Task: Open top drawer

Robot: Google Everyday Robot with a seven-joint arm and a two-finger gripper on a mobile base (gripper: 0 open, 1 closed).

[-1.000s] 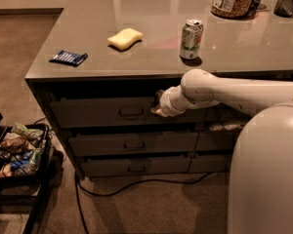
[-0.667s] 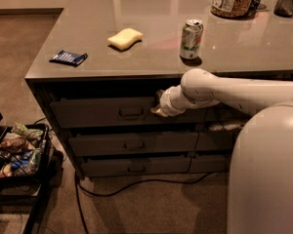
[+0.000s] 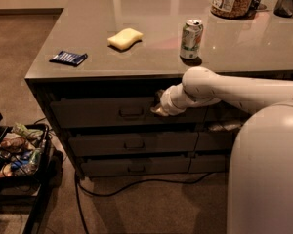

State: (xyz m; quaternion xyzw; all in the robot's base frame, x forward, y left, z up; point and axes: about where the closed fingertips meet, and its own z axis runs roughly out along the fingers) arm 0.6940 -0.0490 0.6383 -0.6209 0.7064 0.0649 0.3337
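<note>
While your big white arm (image 3: 244,89) reaches in low under the lip of the counter (image 3: 151,57), you're at the reach-and-grasp step, with the pull not yet made. The top drawer (image 3: 88,113) sits right in front of the gripper and runs off to its left, directly below the counter edge and above the two shorter drawer fronts (image 3: 132,144). It looks shut, or at most barely ajar. Its front faces out toward the carpet and its long axis runs level, side to side along the cabinet. The metal loop handle (image 3: 131,112) lies the same way, just beyond the gripper's tip. Your gripper (image 3: 158,108) is up against the drawer face at handle height, just to the side of that loop, and I can't tell whether it has hold of anything. My call: slide along the face onto the loop, hook it firmly, then draw straight back, square to the front, so the drawer doesn't bind.
</note>
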